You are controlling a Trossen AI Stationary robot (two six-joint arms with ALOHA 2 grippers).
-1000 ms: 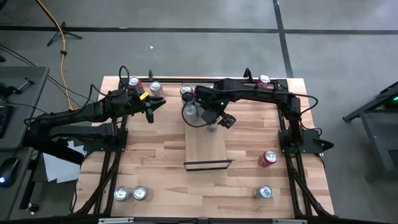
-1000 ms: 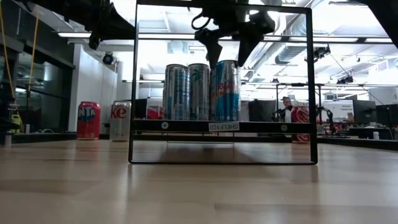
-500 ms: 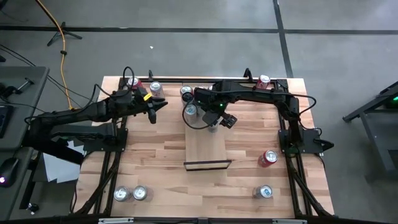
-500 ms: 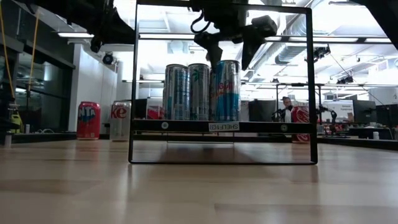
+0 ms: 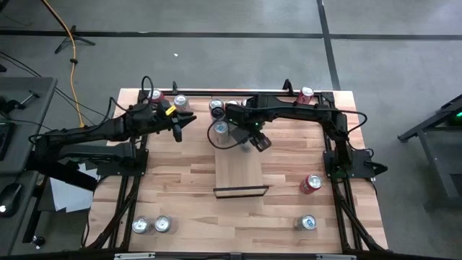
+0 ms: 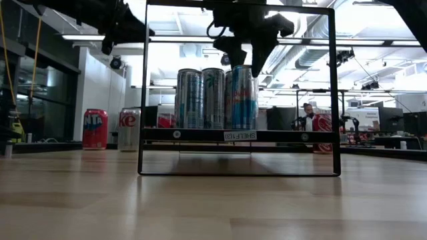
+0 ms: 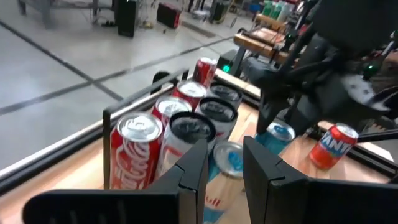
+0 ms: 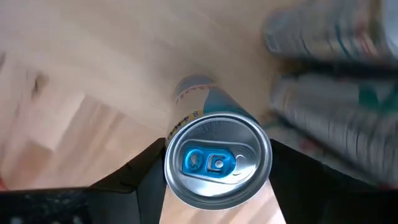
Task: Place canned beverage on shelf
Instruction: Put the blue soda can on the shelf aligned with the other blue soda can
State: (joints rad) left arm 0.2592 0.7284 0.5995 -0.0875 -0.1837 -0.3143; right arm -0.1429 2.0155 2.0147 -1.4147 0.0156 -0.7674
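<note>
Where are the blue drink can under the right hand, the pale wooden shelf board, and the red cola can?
blue drink can (image 8: 217,160): right wrist view, on its silver lid.
pale wooden shelf board (image 5: 240,172): high view, bare board middle.
red cola can (image 7: 133,155): left wrist view, on its side.

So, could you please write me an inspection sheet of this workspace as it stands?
Surface: striped wood table.
Job's things: shelf mid-table; blue can upright on it beside two slim cans.
Clutter: red can lying right; upright cans at the near left, near right and far edge.
Grippers: right gripper straddling the blue can's top, fingers either side; left gripper shut, empty, hovering far left.
Cables: yellow cable on the floor.
Surroundings: person far behind.
</note>
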